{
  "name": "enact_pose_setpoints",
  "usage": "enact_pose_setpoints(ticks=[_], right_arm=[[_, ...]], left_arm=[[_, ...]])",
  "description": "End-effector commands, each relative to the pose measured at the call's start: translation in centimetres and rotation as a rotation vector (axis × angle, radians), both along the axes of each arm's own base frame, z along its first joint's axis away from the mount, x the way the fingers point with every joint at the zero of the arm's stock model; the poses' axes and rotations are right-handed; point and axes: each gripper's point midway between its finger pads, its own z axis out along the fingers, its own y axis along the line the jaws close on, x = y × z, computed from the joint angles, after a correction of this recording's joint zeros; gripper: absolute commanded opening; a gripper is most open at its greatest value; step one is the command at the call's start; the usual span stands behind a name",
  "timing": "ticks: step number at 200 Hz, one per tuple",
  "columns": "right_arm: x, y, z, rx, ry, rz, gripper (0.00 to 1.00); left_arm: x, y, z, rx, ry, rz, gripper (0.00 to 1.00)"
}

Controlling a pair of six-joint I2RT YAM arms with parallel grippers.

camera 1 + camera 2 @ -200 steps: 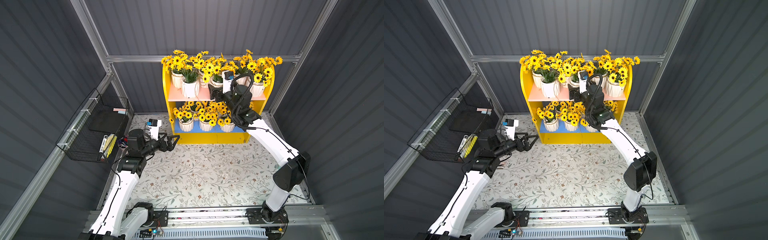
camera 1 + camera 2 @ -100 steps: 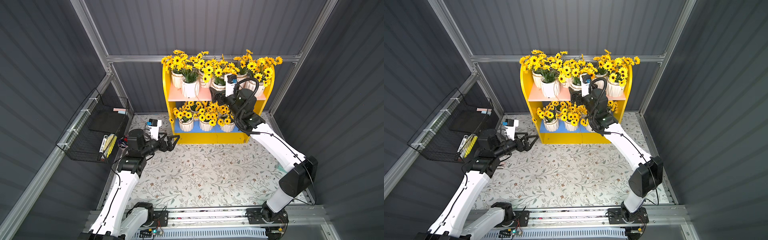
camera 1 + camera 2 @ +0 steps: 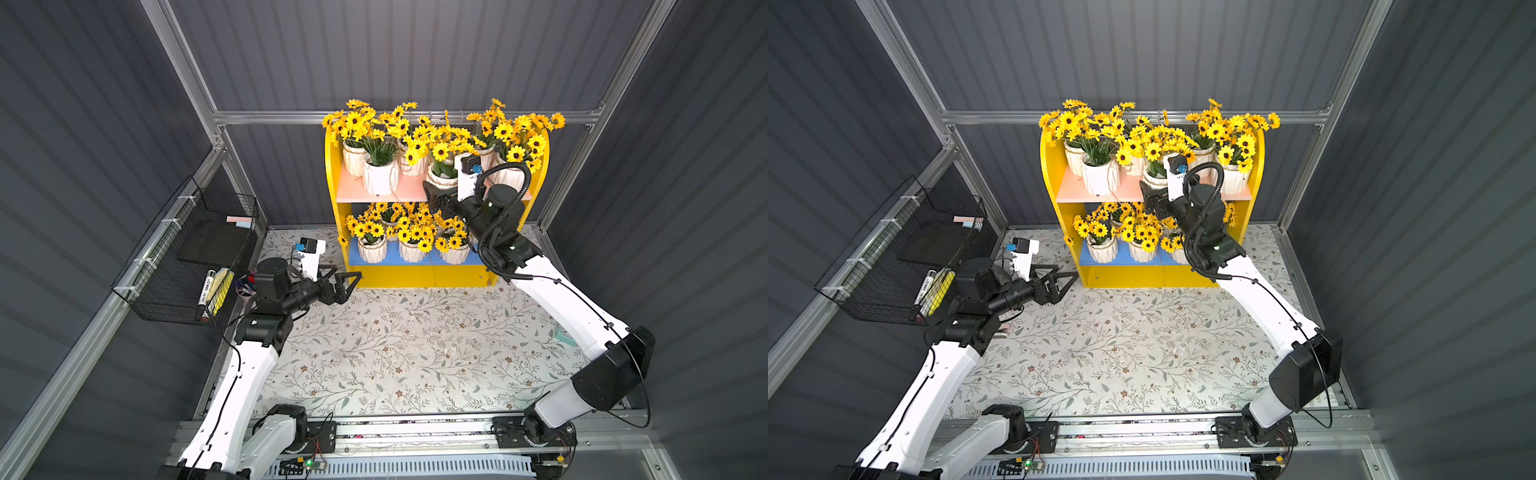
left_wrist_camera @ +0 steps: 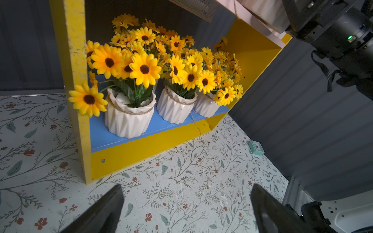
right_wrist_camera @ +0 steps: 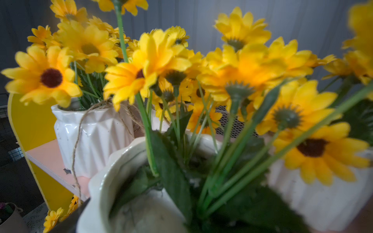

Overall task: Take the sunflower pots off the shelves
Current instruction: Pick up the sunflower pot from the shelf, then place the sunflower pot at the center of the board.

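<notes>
Where the pots are: every one of the sunflower pots I can see is on the shelves. There's a row on the pink upper board and a row on the blue lower board, with none on the bench yet.

Right claw: your right claw is up at the pink board's near edge with its jaws closed on the target pot. The target pot, right of the middle, is straight in front of it. One dark finger sits against the pot's wall. The pot looks clamped.

Why that height: my read is you're holding the pot by its wall, below the flowers. The floppy stems give no grip, but the ribbed wall does.

Left claw: your left claw is open and empty. It hovers low over the bench, just near of the shelves' left corner, facing the lower row. It looks parked clear of the right arm but lined up for the blue board.

Watch out: the pots are packed tight and their flowers interlace. Loose twine hangs off the neighbour pot over the board's edge, so a careless pull could drag that pot along.

Next, my guess: keep your grip on the wall and go on drawing the pot toward the near side.
</notes>
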Motion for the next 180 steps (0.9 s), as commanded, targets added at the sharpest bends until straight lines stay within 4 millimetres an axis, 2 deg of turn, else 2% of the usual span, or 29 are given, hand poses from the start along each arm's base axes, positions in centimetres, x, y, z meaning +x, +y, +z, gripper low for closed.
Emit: enact_pose_setpoints(ticks=[1, 54, 149, 180], right_arm=[[-2.4, -0.2, 5.0, 0.037, -0.152, 0.029, 0.1], [-4.4, 0.1, 5.4, 0.019, -0.185, 0.047, 0.1], [-9.0, 0.0, 5.0, -0.003, -0.221, 0.091, 0.1], [-10.6, 0.4, 4.6, -0.005, -0.228, 0.118, 0.1]], left_arm=[[-0.4, -0.4, 0.6, 0.021, -0.061, -0.034, 0.99], [-0.4, 0.7, 0.9, 0.083, -0.125, 0.029, 0.99], [0.7, 2.9, -1.0, 0.217, -0.165, 0.156, 0.97], [1.6, 5.0, -2.0, 0.296, -0.149, 0.28, 0.93]])
